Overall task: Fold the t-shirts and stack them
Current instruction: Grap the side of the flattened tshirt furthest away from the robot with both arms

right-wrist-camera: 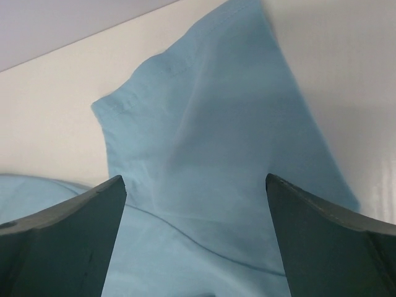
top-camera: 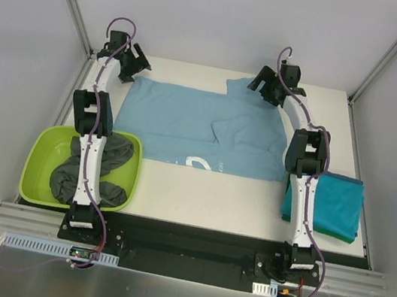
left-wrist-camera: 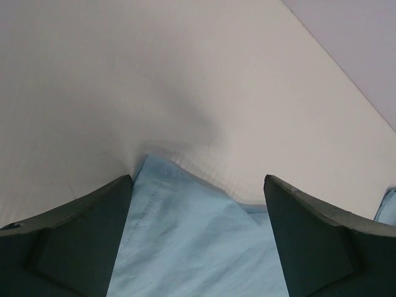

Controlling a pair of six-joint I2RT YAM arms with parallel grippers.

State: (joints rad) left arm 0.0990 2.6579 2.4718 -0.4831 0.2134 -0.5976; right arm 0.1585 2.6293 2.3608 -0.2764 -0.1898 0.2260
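One light blue t-shirt (top-camera: 187, 127) lies spread out on the surface (top-camera: 206, 195) in the view from above, a teal t-shirt (top-camera: 337, 206) sits folded at my right, and dark grey t-shirts (top-camera: 121, 155) are heaped in the lime-green tub (top-camera: 35, 159) at my left. Left wrist now: my left jaws are spread wide, the blue shirt's hemmed corner lying between them. Right wrist: my right jaws are spread too, its sleeve stretching away below

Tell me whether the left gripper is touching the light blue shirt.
Cannot tell. In the left wrist view the open left gripper straddles a corner of the light blue shirt, yet neither contact nor gap shows plainly; the top view is too distant.
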